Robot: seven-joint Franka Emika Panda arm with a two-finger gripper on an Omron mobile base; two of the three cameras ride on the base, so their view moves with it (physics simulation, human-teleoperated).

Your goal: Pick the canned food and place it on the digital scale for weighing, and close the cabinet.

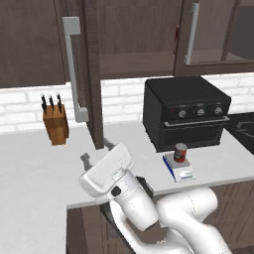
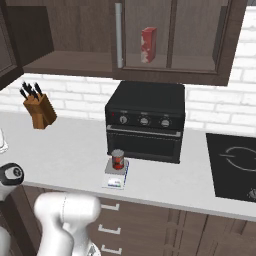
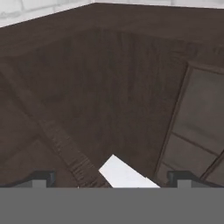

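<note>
Nearest, we see the white arm (image 1: 149,208) rising from below the surface's (image 2: 70,150) front edge, its wrist bent up toward the open cabinet door (image 1: 92,74). In the hand view the two dark fingertips (image 3: 41,178) stand wide apart with nothing between them, facing dark wood and a glass pane; the jaws are spread and hold nothing. Further in, near the front edge, we find the digital scale (image 2: 115,179) lying flat, with the canned food (image 2: 118,159) upright on its plate. Just behind it sits the black oven (image 2: 146,120); a knife block (image 2: 39,111) stands well to the left near the brick wall. Farthest, we see the cabinet (image 2: 170,45) above, one door swung out, and a red-and-white box (image 2: 148,44) on its shelf.
</note>
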